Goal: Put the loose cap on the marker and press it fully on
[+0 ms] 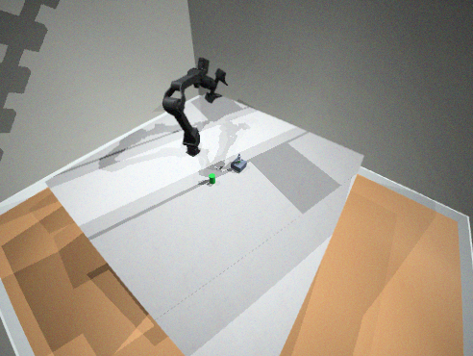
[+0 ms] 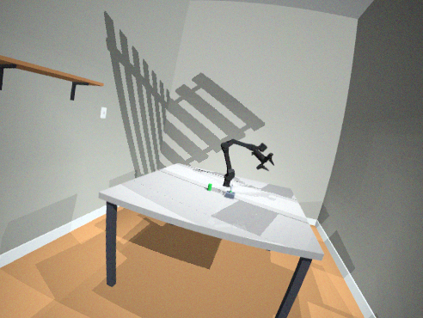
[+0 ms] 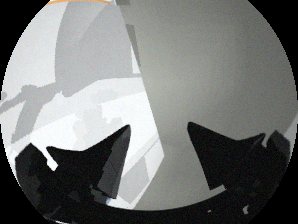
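Note:
The grey-blue holder block (image 1: 236, 168) (image 2: 229, 195) sits on the table (image 1: 192, 250) (image 2: 163, 198), with the small marker (image 1: 239, 157) (image 2: 231, 188) upright in it. The marker's tip shows no green cap. The green cap (image 1: 212, 179) (image 2: 210, 187) stands loose on the table, to the left of the block in the top and exterior views. My gripper (image 1: 223, 91) (image 2: 271, 167) (image 3: 160, 127) is open, with nothing between its fingers. It is raised high above the table's far side, well away from cap and block. Neither cap nor marker can be made out in the wrist view.
The arm's base (image 1: 192, 150) (image 2: 227, 182) stands on the table close behind the cap and block. The table edge and a grey wall show beyond the fingers in the wrist view. A wooden shelf (image 2: 52, 73) is on the left wall. Shadows cross the table.

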Robot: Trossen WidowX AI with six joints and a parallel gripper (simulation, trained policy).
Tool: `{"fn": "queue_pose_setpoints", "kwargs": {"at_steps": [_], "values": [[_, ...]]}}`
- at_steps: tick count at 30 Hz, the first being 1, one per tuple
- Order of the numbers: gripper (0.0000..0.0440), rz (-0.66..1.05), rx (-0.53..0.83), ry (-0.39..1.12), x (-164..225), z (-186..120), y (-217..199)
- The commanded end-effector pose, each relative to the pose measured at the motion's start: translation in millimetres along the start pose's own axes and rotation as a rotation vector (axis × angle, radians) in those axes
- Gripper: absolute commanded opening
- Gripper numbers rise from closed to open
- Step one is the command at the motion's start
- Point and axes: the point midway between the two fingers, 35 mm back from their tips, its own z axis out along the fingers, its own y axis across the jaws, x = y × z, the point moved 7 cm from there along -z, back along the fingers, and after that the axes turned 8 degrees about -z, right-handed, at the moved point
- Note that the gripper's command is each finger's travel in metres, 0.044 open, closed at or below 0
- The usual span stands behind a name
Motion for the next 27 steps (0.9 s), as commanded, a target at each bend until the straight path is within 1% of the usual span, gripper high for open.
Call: {"fn": "queue_pose_setpoints", "kwargs": {"at_steps": [1, 27], "values": [[0.0330, 0.038, -0.010, 0.008, 9.7, -2.1, -5.5], [0.0329, 0.254, -0.141, 0.147, 82.8, -5.5, -12.6]]}}
